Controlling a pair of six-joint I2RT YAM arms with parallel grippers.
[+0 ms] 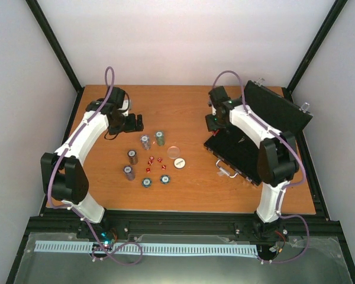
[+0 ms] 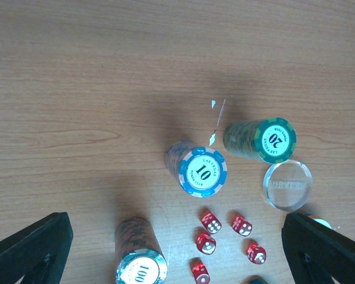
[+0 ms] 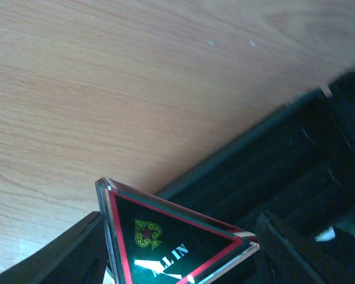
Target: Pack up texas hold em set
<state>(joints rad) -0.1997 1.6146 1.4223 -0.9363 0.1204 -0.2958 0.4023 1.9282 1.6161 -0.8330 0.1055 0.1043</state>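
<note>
Right gripper (image 3: pixel 177 248) clamps the triangular all-in marker (image 3: pixel 171 239) apparently just above the open case (image 1: pixel 239 151)'s far-left edge; left gripper (image 2: pixel 177 242), wide open and empty, hovers over chip stacks (image 2: pixel 202 170).

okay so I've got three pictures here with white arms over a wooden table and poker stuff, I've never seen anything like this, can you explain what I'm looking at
These are two robot arms mounted on a black rail in front of a wooden table. The wide picture looks down from above; the other two come from cameras on each wrist. On the table lie chip stacks, red dice and a clear disc, beside an open black case. The left gripper hangs open over the chips, holding nothing. The right gripper holds a triangular "all in" token at the edge of the case.
</note>
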